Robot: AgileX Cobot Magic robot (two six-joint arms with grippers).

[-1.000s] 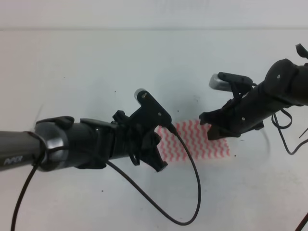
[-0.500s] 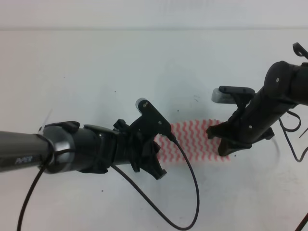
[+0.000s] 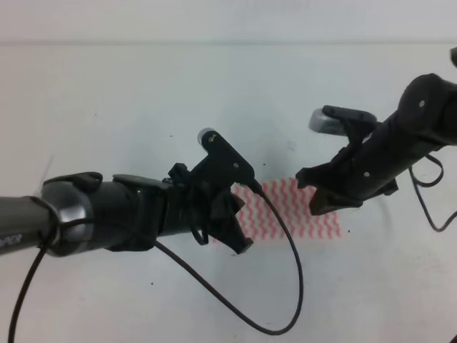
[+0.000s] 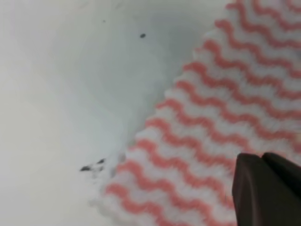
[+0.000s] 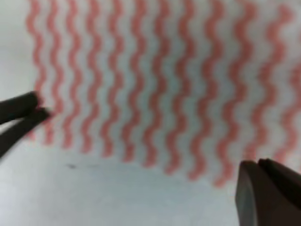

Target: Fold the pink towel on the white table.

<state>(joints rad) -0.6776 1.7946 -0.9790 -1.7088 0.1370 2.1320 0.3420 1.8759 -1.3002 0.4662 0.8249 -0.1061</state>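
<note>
The pink towel point(image 3: 293, 214) lies mid-right on the white table point(image 3: 143, 93), with wavy pink and white stripes. My left gripper point(image 3: 239, 243) covers its left end and my right gripper point(image 3: 318, 206) sits over its right end. In the left wrist view one finger shows over the towel point(image 4: 225, 94), a little in from its corner. In the right wrist view my right gripper point(image 5: 258, 165) is open over the towel. The left gripper point(image 5: 40, 109) is over the opposite end.
A black cable point(image 3: 294, 286) loops from the left wrist down over the table in front of the towel. Another cable point(image 3: 428, 211) hangs by the right arm. Small dark specks point(image 4: 91, 165) mark the table beside the towel's corner. The table's far edge point(image 3: 228, 43) runs across the top.
Both arms dipped toward the table half a second ago and have risen again. The right gripper has shifted slightly left. The towel stays in about the same place.
</note>
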